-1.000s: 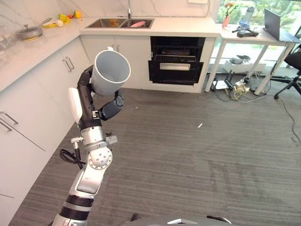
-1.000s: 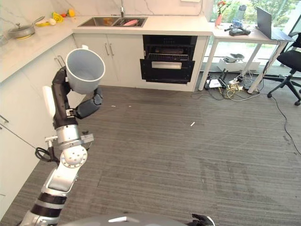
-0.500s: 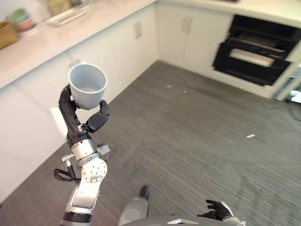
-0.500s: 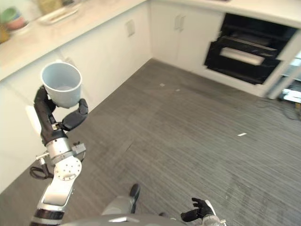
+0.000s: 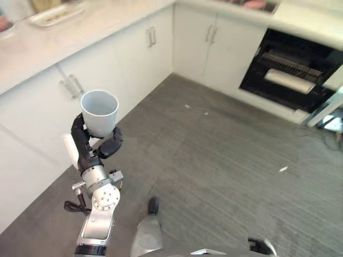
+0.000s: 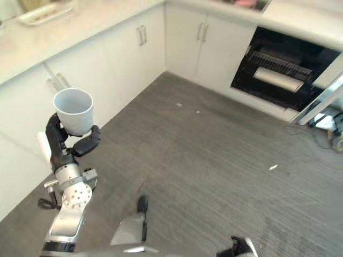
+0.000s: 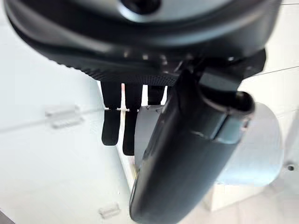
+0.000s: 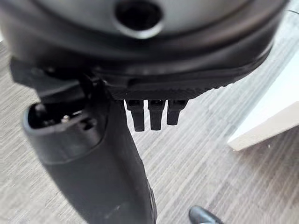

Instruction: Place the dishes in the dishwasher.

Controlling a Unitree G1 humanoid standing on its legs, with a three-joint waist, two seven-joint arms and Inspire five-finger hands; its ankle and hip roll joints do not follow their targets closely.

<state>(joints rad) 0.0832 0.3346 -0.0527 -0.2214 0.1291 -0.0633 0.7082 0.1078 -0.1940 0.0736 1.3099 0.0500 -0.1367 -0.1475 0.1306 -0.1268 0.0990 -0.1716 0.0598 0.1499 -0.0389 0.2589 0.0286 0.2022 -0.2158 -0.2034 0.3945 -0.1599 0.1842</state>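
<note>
At the near left, the left robot hand [image 5: 95, 147] is raised with its fingers and thumb curled round a pale grey cup [image 5: 99, 112], which it holds upright, mouth up, in front of the white cabinets [image 5: 107, 69] under the counter [image 5: 48, 37]. Far to the right, the dishwasher [image 5: 292, 75] stands open with its rack showing. The right robot hand [image 8: 107, 163] hangs over the grey floor [image 5: 214, 160], fingers straight and apart, empty.

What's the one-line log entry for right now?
left hand: shut on cup, upright | right hand: open, over floor | dishwasher: open, across room
</note>
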